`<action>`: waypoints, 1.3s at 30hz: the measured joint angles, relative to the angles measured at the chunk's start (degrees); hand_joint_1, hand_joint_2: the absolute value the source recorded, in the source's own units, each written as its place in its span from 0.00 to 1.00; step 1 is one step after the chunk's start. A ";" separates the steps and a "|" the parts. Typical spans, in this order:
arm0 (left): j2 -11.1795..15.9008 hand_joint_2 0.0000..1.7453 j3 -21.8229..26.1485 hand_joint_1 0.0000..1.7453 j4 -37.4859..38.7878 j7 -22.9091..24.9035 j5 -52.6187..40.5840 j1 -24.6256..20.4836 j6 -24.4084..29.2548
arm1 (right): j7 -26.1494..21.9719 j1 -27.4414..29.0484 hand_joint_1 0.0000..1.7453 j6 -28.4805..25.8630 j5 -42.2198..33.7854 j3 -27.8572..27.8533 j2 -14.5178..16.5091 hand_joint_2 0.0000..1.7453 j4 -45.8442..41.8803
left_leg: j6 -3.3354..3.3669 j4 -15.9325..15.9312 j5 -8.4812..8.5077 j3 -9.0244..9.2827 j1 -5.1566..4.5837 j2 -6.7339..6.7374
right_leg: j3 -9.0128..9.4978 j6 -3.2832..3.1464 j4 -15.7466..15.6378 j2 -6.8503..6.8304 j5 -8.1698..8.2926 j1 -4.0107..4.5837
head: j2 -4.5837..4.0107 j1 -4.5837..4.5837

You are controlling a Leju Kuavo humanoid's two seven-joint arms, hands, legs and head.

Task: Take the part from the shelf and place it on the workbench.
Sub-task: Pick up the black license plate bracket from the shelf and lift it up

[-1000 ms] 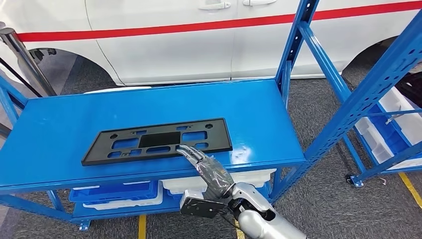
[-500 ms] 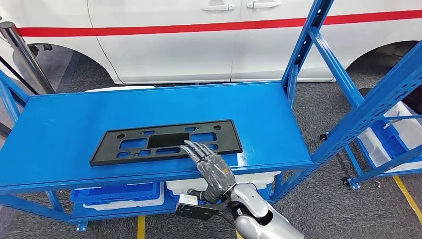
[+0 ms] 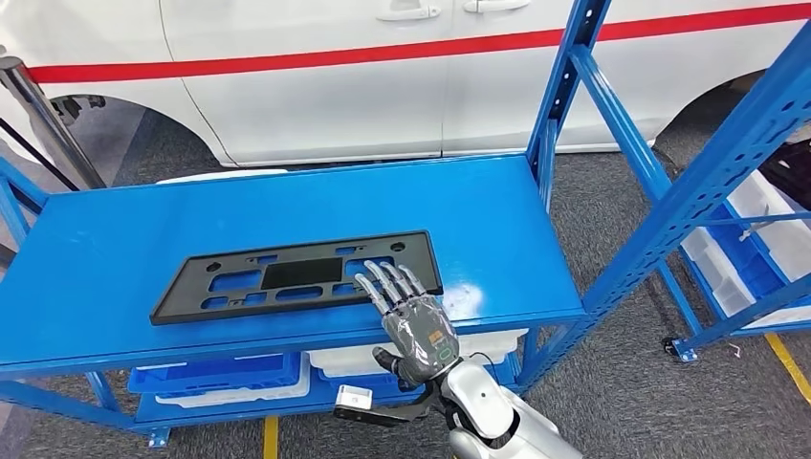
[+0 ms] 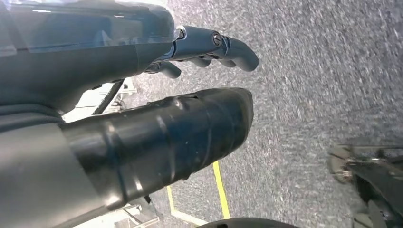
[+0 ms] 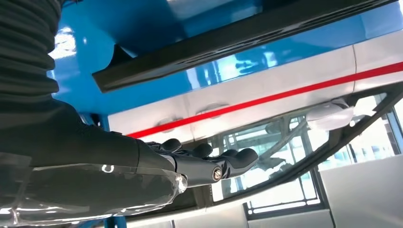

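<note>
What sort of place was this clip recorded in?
Probably a car workshop or vehicle assembly area: a white car with a red stripe stands behind blue steel shelving, and a flat black plastic mounting plate lies on the blue shelf top.

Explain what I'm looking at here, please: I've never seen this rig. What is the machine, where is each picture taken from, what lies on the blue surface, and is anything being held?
This is a humanoid robot with two silver arms, each ending in a robot hand. The wide picture comes from a camera high on its body, looking down. The other two come from cameras at the wrists, so they look turned.

On the blue metal shelf top lies a flat black plastic plate with cut-outs, with a white car with a red stripe behind. The right robot hand is raised at the plate's near edge, fingers spread, holding nothing. The left robot hand hangs over grey carpet floor, also holding nothing; I cannot tell how far its fingers are closed.
</note>
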 joint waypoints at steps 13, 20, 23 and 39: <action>-0.13 0.00 -0.13 0.00 0.00 0.48 -0.07 0.00 -0.14 | 5.91 -0.19 0.00 -3.91 11.47 -0.13 0.20 1.00 2.43 | 2.52 -12.57 7.15 5.63 -0.01 0.06 | -1.15 2.20 3.49 0.15 -2.56 0.34 | 0.00 0.05; -0.20 0.00 -0.13 0.00 0.00 -0.07 0.36 -0.01 0.18 | 5.67 -0.32 0.00 -0.85 9.76 -0.43 -0.03 1.00 3.23 | 2.64 -12.25 6.96 5.67 -0.07 0.06 | -4.03 2.71 9.07 0.04 -2.52 -0.20 | 0.00 0.09; -0.31 0.00 -0.11 0.00 0.00 -0.09 0.36 -0.01 0.25 | 5.67 -0.56 0.00 -0.78 9.74 -0.58 -0.07 1.00 3.36 | 1.84 -11.70 6.58 5.40 -0.39 0.01 | -0.42 2.07 1.08 0.06 -0.12 0.09 | 0.00 0.06; -0.16 0.00 -0.09 0.00 0.00 -0.02 0.68 0.02 0.76 | 7.54 -1.57 0.00 2.57 10.69 -0.66 -0.15 1.00 5.16 | 1.30 -11.73 6.57 5.36 -0.59 -0.03 | -0.09 0.69 0.17 0.13 0.14 0.56 | 0.00 0.04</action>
